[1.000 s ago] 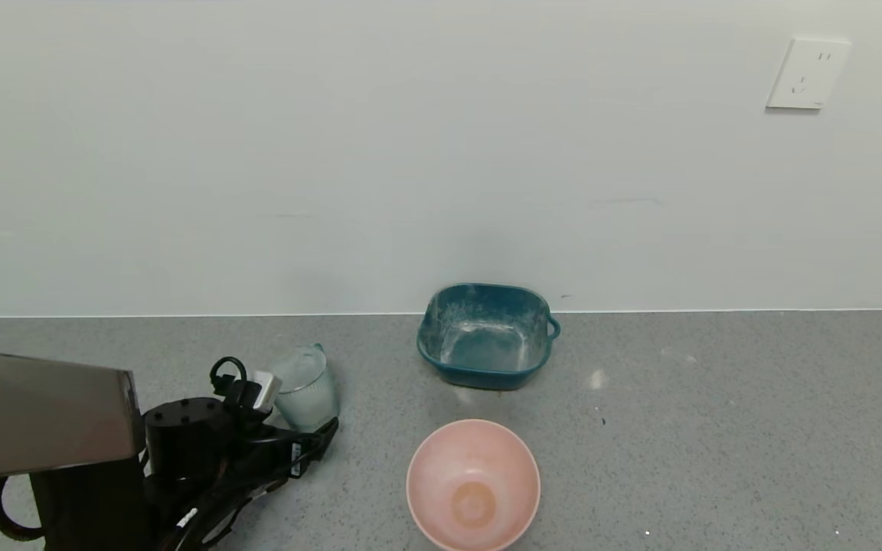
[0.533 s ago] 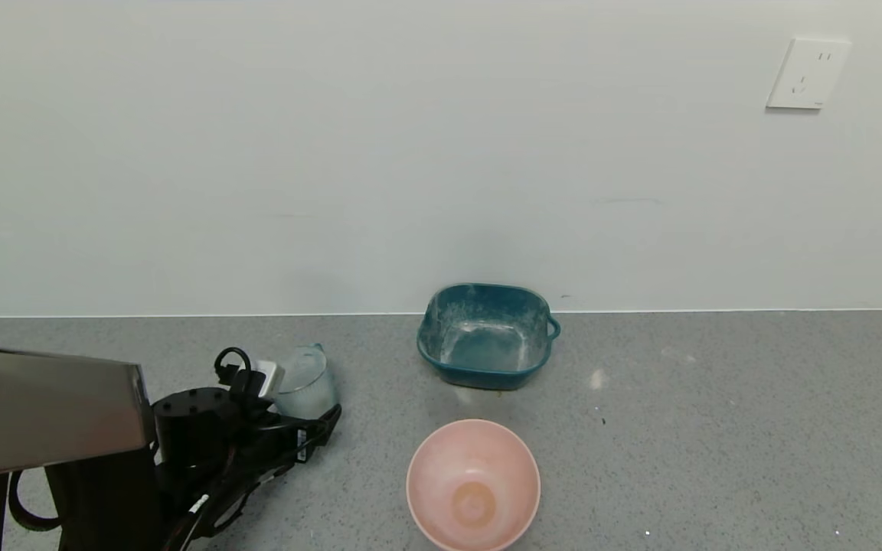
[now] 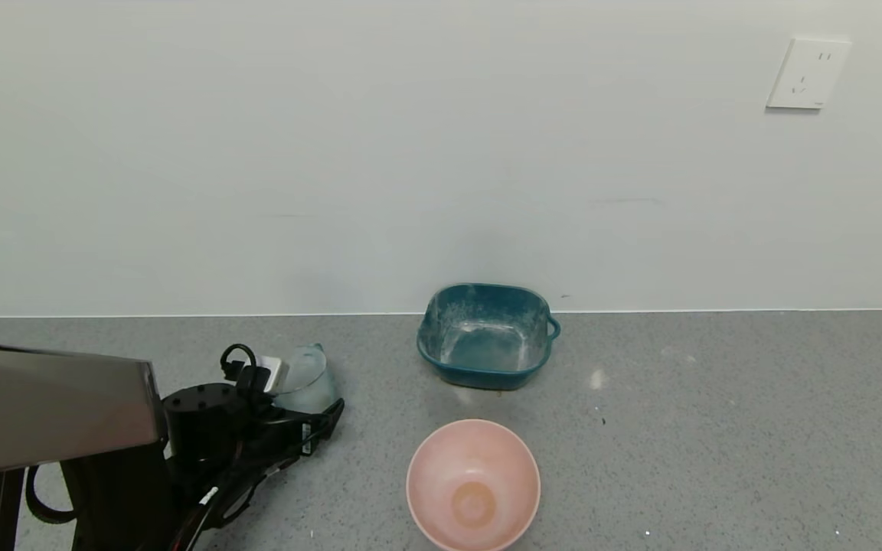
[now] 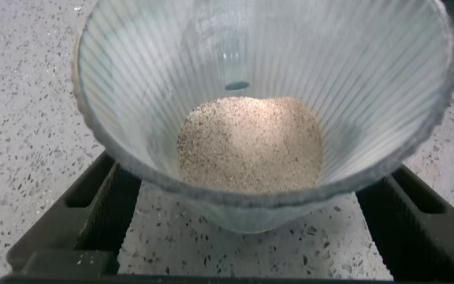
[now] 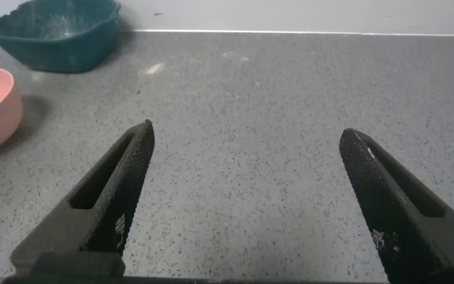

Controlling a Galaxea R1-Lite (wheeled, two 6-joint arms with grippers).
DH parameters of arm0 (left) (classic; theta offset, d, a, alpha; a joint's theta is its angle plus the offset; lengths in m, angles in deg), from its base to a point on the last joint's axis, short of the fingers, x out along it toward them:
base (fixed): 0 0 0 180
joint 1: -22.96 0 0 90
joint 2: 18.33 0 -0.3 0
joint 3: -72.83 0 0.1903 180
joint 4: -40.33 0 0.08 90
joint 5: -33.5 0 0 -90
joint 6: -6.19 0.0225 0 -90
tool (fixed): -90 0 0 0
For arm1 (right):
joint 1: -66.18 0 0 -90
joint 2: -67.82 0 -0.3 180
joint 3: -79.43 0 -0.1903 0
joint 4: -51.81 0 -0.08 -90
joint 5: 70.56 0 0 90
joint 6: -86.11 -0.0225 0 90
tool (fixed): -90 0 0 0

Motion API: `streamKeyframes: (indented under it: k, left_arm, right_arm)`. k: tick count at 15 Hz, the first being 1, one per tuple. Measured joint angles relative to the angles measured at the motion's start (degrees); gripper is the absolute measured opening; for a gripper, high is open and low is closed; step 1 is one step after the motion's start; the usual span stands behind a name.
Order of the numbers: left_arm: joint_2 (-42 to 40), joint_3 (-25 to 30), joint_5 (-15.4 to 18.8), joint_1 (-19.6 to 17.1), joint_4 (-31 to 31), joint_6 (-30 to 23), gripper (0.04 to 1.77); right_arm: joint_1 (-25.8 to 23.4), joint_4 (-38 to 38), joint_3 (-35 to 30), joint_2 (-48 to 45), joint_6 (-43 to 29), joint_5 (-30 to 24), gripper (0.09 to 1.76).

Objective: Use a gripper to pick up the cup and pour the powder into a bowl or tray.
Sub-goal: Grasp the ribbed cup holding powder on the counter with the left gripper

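Leftmost on the speckled grey countertop (image 3: 717, 428), the black left gripper (image 3: 311, 417) reaches low and level, its thin fingers (image 4: 93, 213) spread to either side of the small clear ribbed cup (image 3: 305, 380); whether they press the glass is hard to tell. Inside the cup lies a heap of pale grainy powder (image 4: 251, 146). Bare counter separates it from the round pale pink bowl (image 3: 473, 484), which stands near the front edge. Behind the bowl, near the wall, sits the square teal tray (image 3: 485, 335). Further right, the right gripper (image 5: 247, 197) hovers wide open over open counter.
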Motion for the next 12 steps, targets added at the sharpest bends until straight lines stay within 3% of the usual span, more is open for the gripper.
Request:
streamKeyframes:
  k: [6,7,9,12]
  left_arm:
    - [0.0,-1.1,-0.1,0.0,0.0,0.0,1.72]
    - [0.0,-1.1,-0.1,0.0,0.0,-0.2,1.66]
    - [0.0,-1.2,0.0,0.0,0.0,-0.2,1.37]
    - [0.0,-1.2,0.0,0.0,0.0,-0.2,1.31]
  right_arm:
    - [0.0,0.0,0.0,0.0,0.0,0.0,1.71]
    - [0.0,0.0,0.0,0.0,0.0,0.0,1.71]
    - [0.0,0.0,0.0,0.0,0.0,0.0,1.71]
    - [0.0,0.0,0.0,0.0,0.0,0.0,1.71]
